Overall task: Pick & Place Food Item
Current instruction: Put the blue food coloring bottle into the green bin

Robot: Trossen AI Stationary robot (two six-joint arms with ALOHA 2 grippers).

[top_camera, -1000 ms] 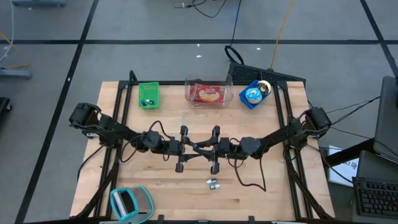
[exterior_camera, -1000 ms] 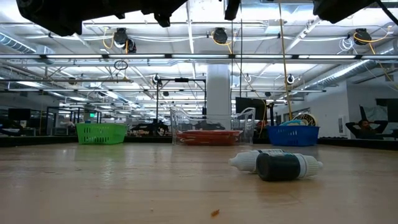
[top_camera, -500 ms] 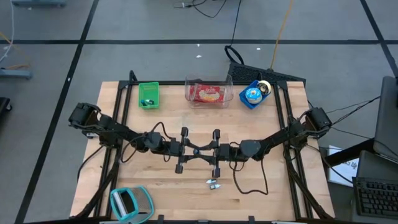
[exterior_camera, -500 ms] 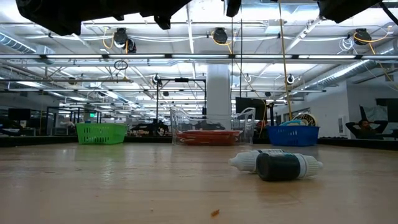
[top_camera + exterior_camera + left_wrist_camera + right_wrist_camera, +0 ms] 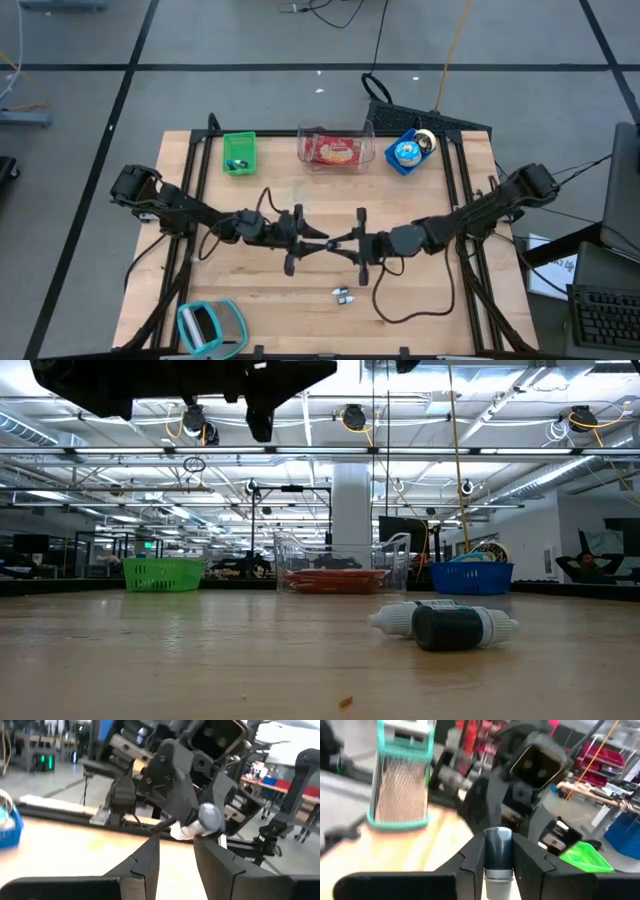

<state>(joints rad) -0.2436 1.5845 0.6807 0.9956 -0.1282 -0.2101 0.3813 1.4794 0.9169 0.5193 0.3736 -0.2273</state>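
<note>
Teal-framed, a grater (image 5: 205, 325) is seen at the table's near edge, and two small bottles (image 5: 343, 295) are laid on the wood just beyond it. Above the middle, a dark-bodied bottle (image 5: 497, 855) is clamped in the right gripper (image 5: 342, 243), faced by the left gripper (image 5: 176, 840) with fingers parted and empty. At the far edge, the red food packet (image 5: 337, 151) is kept in a clear container (image 5: 303, 150) between a green basket (image 5: 238, 152) and a blue basket (image 5: 405, 152).
</note>
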